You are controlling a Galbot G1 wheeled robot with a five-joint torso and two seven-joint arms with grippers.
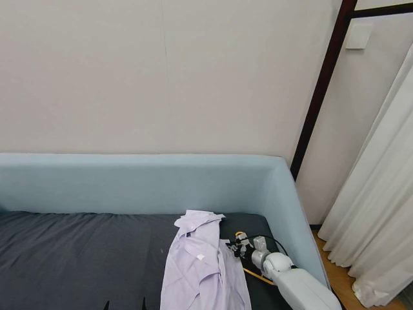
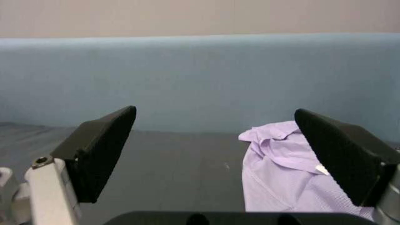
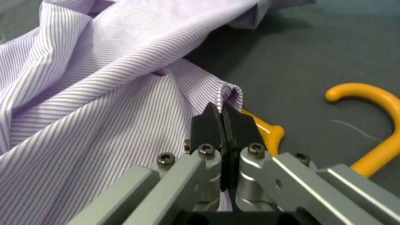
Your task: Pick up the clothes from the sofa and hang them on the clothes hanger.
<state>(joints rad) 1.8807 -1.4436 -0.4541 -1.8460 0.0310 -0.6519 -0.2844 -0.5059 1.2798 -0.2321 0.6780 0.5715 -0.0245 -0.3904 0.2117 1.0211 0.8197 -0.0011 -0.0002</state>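
So the right gripper [image 3: 222,112] has its jaws clenched tight on a raised fold of the lilac pinstriped cotton shirt [image 3: 106,89], right at the fabric's edge. Just beside that pinch, the yellow plastic clothes hanger [image 3: 374,101] lies on the dark grey seat cushion [image 3: 300,56]. Its hook curls out in the open and its other end runs in behind the jaws. From the head view the shirt is a crumpled strip running front to back on the right end of the seat. Its far end is near the pale blue padded sofa back [image 1: 129,181], and the right arm reaches in from the lower right. The left gripper [image 2: 214,112] hangs over bare cushion to the shirt's left, jaws spread wide, holding nothing and clear of the fabric. A white curtain [image 1: 381,219] hangs off to the right, past the sofa's end.
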